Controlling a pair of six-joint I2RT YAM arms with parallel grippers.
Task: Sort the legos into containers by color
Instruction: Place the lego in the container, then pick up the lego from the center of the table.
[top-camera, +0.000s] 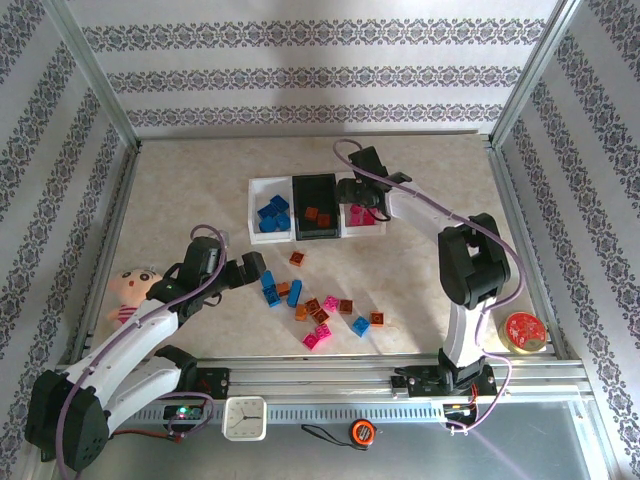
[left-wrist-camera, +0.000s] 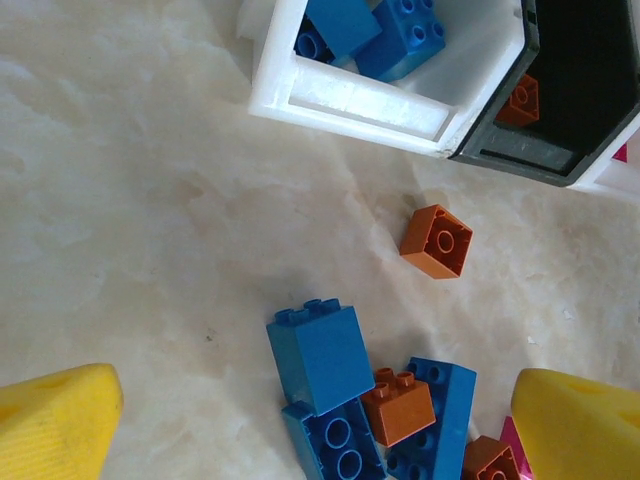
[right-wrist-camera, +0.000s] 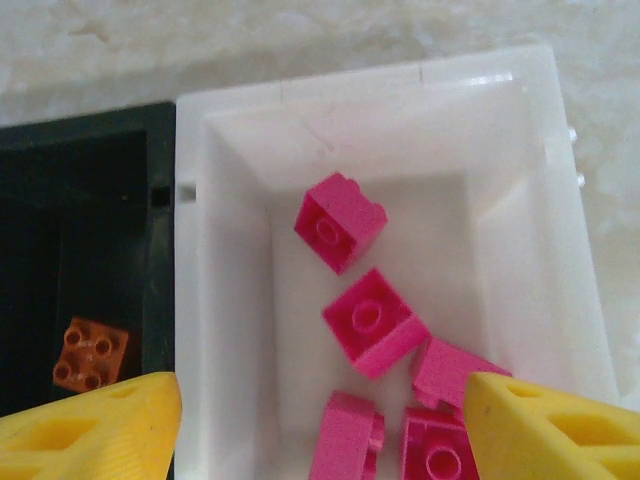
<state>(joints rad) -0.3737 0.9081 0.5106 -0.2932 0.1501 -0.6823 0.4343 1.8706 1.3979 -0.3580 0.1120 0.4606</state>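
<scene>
Legos lie in a loose bunch near the middle of the surface; there are about fourteen, blue, orange and pink all mixed; some touch or sit on each other, so the count is hard to be sure of. Three bins stand in a row behind them, touching side to side. The left white bin holds blue bricks, piled up and hard to count; the black bin in the middle holds two orange bricks; the right white bin holds five pink bricks, two of them cut off at the picture's edge. The right jaws hang over that bin, open and holding nothing; from above they hide part of it. The left jaws are wide open over the left end of the loose bunch, above a blue brick; they hold nothing.
</scene>
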